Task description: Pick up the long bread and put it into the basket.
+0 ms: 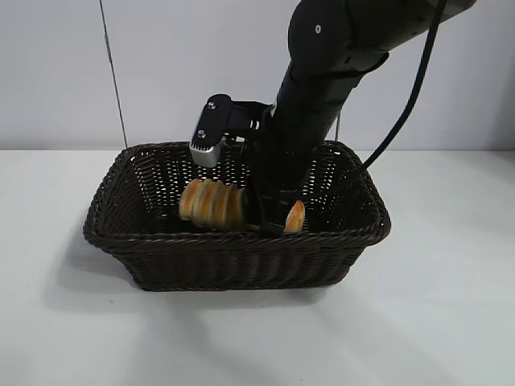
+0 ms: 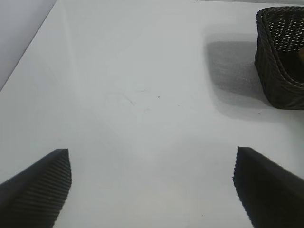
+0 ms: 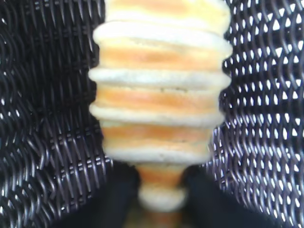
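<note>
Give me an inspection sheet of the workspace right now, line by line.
Surface: white table, bare where visible.
Job's things: long bread lying low inside the basket, gripped near one end.
Clutter: nothing seen.
Hands: right hand down in the basket, closed on the long bread; left hand open over bare table beside the basket, holding nothing.
Cables: black cable hanging from the right arm; thin dark line down the wall.
Surroundings: plain pale wall.

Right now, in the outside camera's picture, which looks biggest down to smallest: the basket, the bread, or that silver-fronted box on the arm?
1. The basket, clearly the largest.
2. The long bread, held inside it by the right gripper.
3. The silver-fronted box, smallest.
</note>
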Controlling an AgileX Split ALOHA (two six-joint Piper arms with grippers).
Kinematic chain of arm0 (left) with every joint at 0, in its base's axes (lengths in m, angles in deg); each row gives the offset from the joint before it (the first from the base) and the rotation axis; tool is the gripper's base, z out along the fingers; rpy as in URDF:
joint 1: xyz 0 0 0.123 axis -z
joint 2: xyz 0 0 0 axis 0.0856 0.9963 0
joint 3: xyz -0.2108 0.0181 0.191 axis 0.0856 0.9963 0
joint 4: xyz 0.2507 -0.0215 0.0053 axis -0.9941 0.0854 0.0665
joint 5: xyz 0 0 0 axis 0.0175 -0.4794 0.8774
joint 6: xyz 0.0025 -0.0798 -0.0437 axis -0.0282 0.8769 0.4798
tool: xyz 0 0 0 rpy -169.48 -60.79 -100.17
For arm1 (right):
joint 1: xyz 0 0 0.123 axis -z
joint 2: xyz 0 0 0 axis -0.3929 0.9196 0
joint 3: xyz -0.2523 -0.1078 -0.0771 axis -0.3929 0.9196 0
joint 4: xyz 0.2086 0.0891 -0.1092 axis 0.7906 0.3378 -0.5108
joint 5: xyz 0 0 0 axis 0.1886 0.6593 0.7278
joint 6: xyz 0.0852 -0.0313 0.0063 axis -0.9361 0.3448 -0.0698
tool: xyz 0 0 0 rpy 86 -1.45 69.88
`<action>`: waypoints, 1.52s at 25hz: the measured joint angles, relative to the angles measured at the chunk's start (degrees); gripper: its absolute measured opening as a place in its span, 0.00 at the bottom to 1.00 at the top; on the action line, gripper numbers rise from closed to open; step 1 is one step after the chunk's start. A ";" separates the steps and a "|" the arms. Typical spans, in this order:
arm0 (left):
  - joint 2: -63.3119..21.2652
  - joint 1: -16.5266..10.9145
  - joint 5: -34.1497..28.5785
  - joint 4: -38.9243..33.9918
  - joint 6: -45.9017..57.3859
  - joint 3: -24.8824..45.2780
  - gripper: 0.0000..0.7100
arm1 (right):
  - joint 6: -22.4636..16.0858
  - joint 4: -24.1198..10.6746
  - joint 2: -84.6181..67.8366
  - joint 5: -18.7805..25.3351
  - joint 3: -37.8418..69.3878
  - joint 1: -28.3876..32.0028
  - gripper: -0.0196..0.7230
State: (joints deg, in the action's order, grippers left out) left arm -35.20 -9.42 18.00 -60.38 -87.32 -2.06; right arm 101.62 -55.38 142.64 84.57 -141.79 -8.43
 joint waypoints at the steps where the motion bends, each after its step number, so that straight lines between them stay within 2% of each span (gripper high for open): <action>1: 0.00 0.00 0.00 0.00 0.00 0.00 0.94 | -0.05 0.00 -0.21 -0.76 0.00 0.00 0.77; 5: 0.00 0.00 0.00 0.00 0.00 0.00 0.94 | -0.68 0.10 -2.23 -3.63 0.17 0.00 0.80; 10: 0.00 0.00 0.00 0.00 0.00 0.00 0.94 | -2.55 0.89 -6.28 -2.98 0.17 0.00 0.83; 13: 0.00 0.00 0.00 0.00 0.00 0.00 0.94 | -7.39 1.02 -8.59 -1.56 0.17 0.00 0.91; 15: 0.00 0.00 0.00 0.00 0.00 0.00 0.94 | -15.65 0.73 -10.10 -0.80 0.17 0.00 0.94; 17: 0.00 0.00 0.00 0.00 0.00 0.00 0.94 | -25.93 -1.46 -11.79 -0.23 0.17 0.00 0.95; 19: 0.00 0.00 0.00 0.00 0.00 0.00 0.94 | -38.00 -6.22 -13.30 0.34 0.17 0.00 0.95; 21: 0.00 0.00 0.00 0.00 0.00 0.00 0.94 | -48.26 -11.73 -13.98 3.51 -0.56 0.00 0.95; 23: 0.00 0.00 0.00 0.00 0.00 0.00 0.94 | -56.05 -16.54 -13.96 8.75 -2.78 0.49 0.96; 24: 0.00 0.00 0.00 0.00 0.00 0.00 0.94 | -57.91 -17.78 -13.96 11.80 -4.41 1.07 0.96; 27: 0.00 0.00 0.00 0.00 0.00 0.00 0.94 | -60.64 -19.04 -13.96 19.30 -10.34 4.11 0.96; 31: 0.00 0.00 0.00 0.00 0.00 0.00 0.94 | -61.38 -18.00 -13.96 27.10 -18.24 10.66 0.96; 38: 0.00 0.00 0.00 0.00 0.00 0.00 0.94 | -61.49 -16.55 -13.99 35.19 -23.71 23.82 0.96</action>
State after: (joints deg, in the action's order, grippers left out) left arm -35.20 -9.42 18.00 -60.38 -87.32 -2.06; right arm 40.12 -71.93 128.66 119.77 -165.50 15.39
